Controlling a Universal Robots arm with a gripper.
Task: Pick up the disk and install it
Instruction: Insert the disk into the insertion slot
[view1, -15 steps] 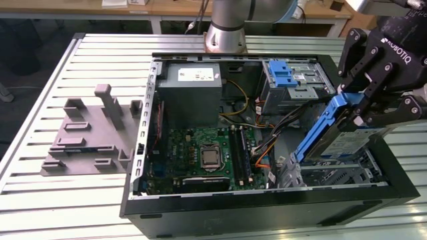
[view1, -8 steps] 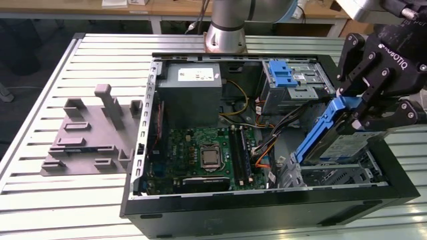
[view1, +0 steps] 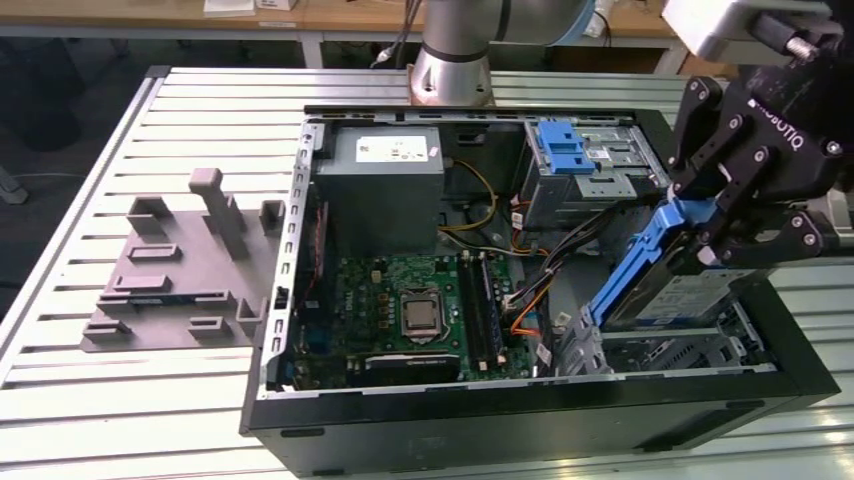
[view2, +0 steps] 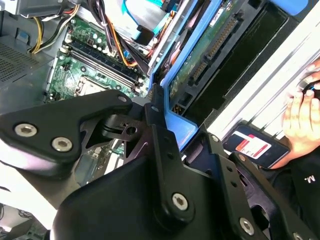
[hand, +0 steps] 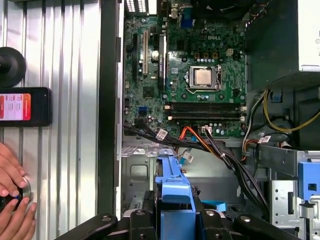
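A ribbed aluminium counter (view1: 80, 380) carries an open black computer case (view1: 534, 420) lying on its side, filling the centre and right of the exterior view. On the counter to the exterior view's left of the case rests a grey moulded fixture (view1: 180, 265) with upright posts. Inside the case, a green motherboard (view1: 414, 310) sits low in the middle, a grey power-supply box (view1: 387, 180) lies above it, and a metal drive cage with a blue latch (view1: 574, 160) stands toward the upper right.

At the right edge of the exterior view, the black gripper (view1: 714, 245) hangs over the case's lower right bay. Its jaws are pinching the disk (view1: 681, 290), clamped on the blue carrier bracket. The disk is tilted, its lower end reaching down into the bay beside the bundled cables (view1: 561, 250), its labelled face turned toward the camera.

In the first wrist view, the blue bracket of the disk (hand: 175, 192) rises from between the gripper (hand: 175, 220) at the lower centre, with the motherboard (hand: 190, 75) above it. In the second wrist view, the disk (view2: 205, 55) runs toward the upper right of the frame.

A person's hand (hand: 12, 200) rests on the counter at the lower left of the first wrist view, near a dark phone-like device (hand: 25, 106).
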